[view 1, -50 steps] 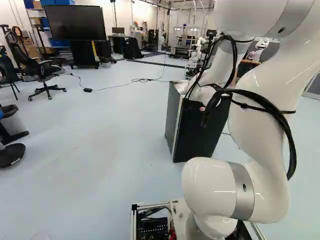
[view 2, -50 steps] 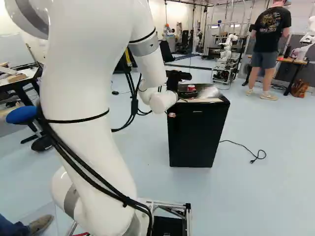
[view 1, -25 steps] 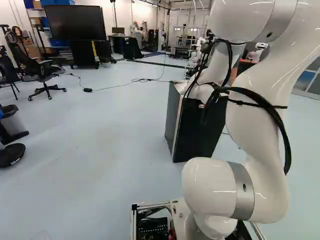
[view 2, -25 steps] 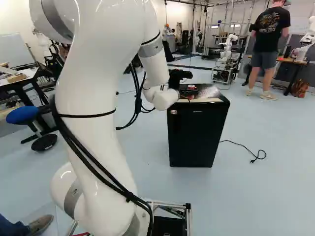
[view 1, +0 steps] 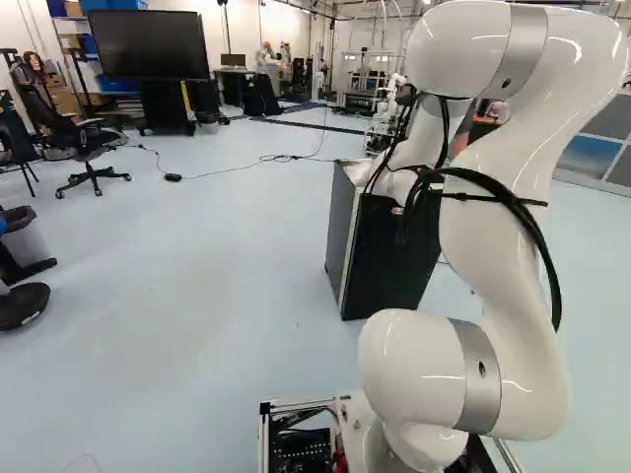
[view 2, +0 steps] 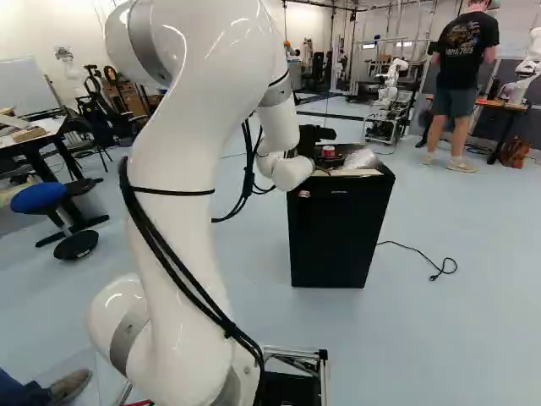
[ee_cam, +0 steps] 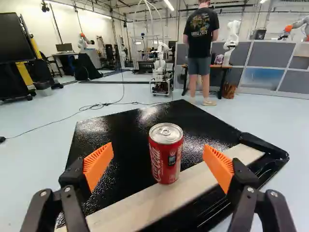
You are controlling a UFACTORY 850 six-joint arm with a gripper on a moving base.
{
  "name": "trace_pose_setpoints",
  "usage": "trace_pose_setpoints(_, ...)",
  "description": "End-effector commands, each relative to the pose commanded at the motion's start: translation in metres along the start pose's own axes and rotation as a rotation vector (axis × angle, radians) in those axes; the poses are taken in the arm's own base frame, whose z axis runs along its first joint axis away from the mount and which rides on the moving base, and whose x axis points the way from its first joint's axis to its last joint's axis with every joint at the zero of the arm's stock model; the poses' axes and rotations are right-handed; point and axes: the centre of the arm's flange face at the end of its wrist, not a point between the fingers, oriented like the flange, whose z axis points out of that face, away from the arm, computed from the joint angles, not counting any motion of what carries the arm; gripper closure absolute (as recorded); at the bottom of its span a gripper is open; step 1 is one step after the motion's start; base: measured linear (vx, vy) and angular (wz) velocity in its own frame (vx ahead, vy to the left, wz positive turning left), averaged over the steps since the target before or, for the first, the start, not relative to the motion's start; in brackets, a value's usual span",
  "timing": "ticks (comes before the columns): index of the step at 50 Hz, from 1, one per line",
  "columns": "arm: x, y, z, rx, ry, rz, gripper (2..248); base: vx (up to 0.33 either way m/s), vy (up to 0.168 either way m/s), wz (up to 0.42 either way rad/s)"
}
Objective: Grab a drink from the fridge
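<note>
In the right base view my gripper (view 2: pixel 314 135) is a dark shape over the top of the black fridge (view 2: pixel 336 228), partly hidden by the arm's white wrist. The wrist view shows the gripper (ee_cam: pixel 158 166) open, its orange pads wide apart. A red drink can (ee_cam: pixel 165 157) stands upright on the fridge top (ee_cam: pixel 116 130), between and slightly ahead of the fingertips, with neither pad touching it. The same can is small in the right base view. The fridge's door looks shut.
A pale wooden strip (ee_cam: pixel 149 205) runs along the fridge top by the can. Clear crumpled plastic (view 2: pixel 362 159) lies on the fridge. A cable (view 2: pixel 414 254) trails over the floor beside it. Another robot (ee_cam: pixel 161 70) stands farther back.
My arm has shifted sideways, its upper links swinging right in the right base view and left in the left base view. The gripper has moved slightly over the fridge top. The base has stayed put.
</note>
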Motion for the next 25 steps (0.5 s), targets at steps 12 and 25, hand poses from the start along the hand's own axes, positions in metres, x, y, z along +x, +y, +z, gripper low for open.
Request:
trace_pose_setpoints(12, -0.007, 0.005, 0.019, -0.01, 0.0, 0.002, 3, 0.0, 0.0, 0.0)
trace_pose_setpoints(25, -0.008, 0.005, 0.031, -0.01, 0.008, 0.002, 7, 0.0, 0.0, 0.0)
